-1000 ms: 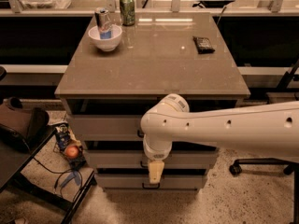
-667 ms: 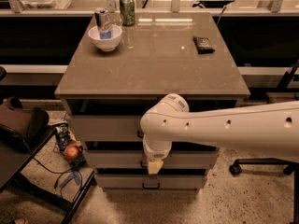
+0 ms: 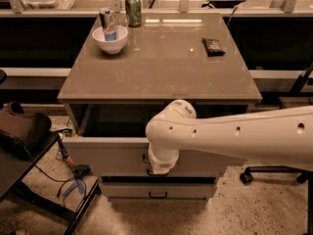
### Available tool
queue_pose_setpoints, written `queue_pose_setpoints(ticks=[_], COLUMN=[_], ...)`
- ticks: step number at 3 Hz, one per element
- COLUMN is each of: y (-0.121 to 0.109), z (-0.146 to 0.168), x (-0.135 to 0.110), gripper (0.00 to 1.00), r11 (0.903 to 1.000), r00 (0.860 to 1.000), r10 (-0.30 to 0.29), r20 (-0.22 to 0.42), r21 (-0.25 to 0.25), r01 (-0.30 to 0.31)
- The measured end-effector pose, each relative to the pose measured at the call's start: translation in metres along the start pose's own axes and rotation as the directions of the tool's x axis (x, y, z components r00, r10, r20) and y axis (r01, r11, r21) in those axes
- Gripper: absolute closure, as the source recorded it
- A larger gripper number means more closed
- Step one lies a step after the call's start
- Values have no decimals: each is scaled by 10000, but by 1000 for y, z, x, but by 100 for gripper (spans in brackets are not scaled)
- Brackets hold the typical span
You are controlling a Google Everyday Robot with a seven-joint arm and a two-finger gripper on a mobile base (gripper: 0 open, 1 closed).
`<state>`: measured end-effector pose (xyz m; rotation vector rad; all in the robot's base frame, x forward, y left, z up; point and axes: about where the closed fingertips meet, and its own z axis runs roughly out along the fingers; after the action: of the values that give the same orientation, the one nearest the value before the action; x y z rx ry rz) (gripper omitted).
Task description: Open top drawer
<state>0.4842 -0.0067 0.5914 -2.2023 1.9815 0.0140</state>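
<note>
The top drawer (image 3: 107, 155) has a wide grey-taupe front and stands pulled out from under the table top (image 3: 161, 67). A dark gap (image 3: 117, 121) shows behind its front. Its small dark wire handle (image 3: 145, 158) sits at centre, mostly hidden by my arm. My gripper (image 3: 156, 169) is at the end of the white arm (image 3: 234, 136), which reaches in from the right. It sits right at that handle, against the drawer front. The wrist covers the gripper tip.
A narrower drawer (image 3: 186, 190) with a like handle (image 3: 157, 195) is shut below. On the table stand a white bowl (image 3: 110, 38) holding a can (image 3: 108, 21), a green can (image 3: 133, 9) and a dark packet (image 3: 213, 45). A dark chair (image 3: 19, 131) and floor cables (image 3: 73, 173) lie left; a chair base (image 3: 249, 175) right.
The top drawer has slid out toward the camera; its front was flush under the table edge before. My gripper has come out with the drawer front and sits at about the same height.
</note>
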Motion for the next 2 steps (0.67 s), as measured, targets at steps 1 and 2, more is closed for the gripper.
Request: queue_pose_setpoints(ticks=[1, 2], y=[24, 25], z=[-14, -13], x=[5, 5], gripper=[100, 100], r11=[9996, 9996], r00=[9996, 9996], r10=[280, 280], r20=[-60, -60], r21=[81, 81], r01=[-279, -279])
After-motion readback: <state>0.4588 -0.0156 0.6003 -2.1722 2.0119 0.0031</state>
